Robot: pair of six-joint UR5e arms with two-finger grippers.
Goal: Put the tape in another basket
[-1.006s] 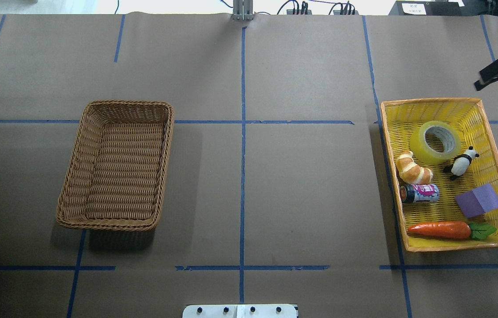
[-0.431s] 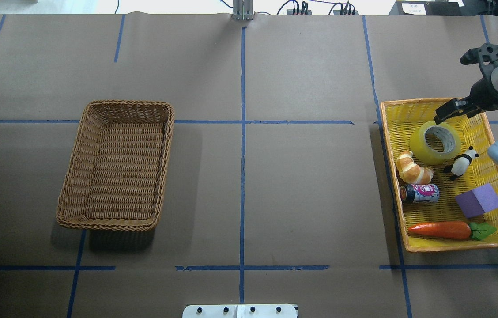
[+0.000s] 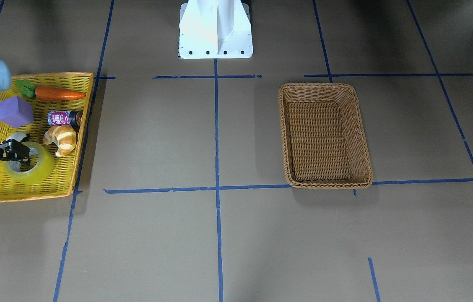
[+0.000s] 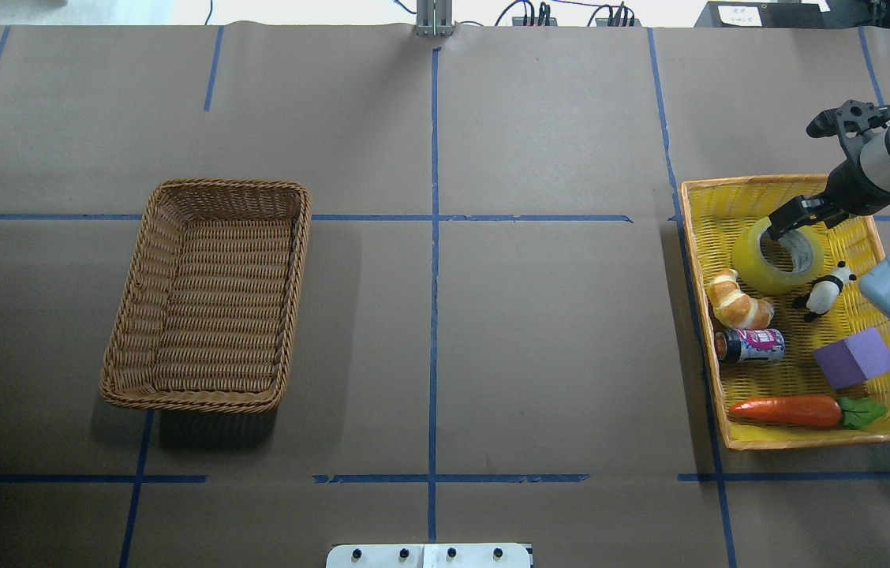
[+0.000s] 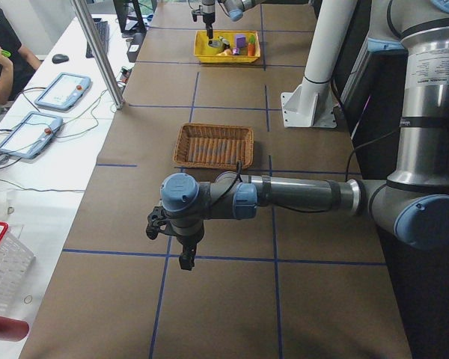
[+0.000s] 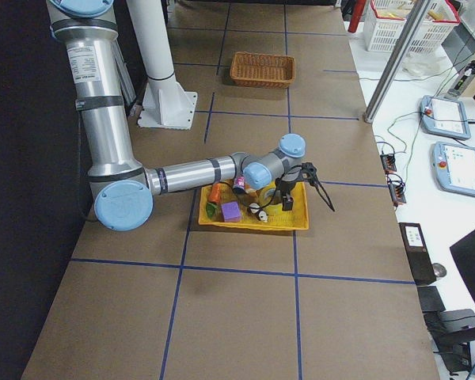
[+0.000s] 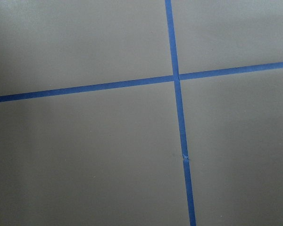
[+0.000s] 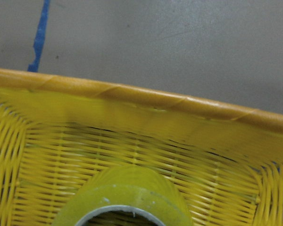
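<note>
The tape (image 4: 753,260), a yellow-green roll with a grey core, lies flat at the far end of the yellow tray (image 4: 768,181). It also shows in the front view (image 3: 39,173) and the right wrist view (image 8: 127,195). My right gripper (image 4: 786,225) is open and hangs low over the roll's far side, fingertips at the core; the front view (image 3: 17,152) shows it too. The brown wicker basket (image 4: 299,260) stands empty on the left, also in the front view (image 3: 324,86). My left gripper (image 5: 183,254) shows only in the left side view, over bare table; I cannot tell whether it is open or closed.
In the tray near the tape lie a croissant (image 4: 738,301), a panda figure (image 4: 824,292), a small can (image 4: 751,345), a purple cube (image 4: 855,359) and a carrot (image 4: 788,410). The tray's far rim (image 8: 132,94) is just beyond the roll.
My right arm has come in from the far right edge, leftward and down, from outside the tray to right over the tape. Nothing else has moved.
</note>
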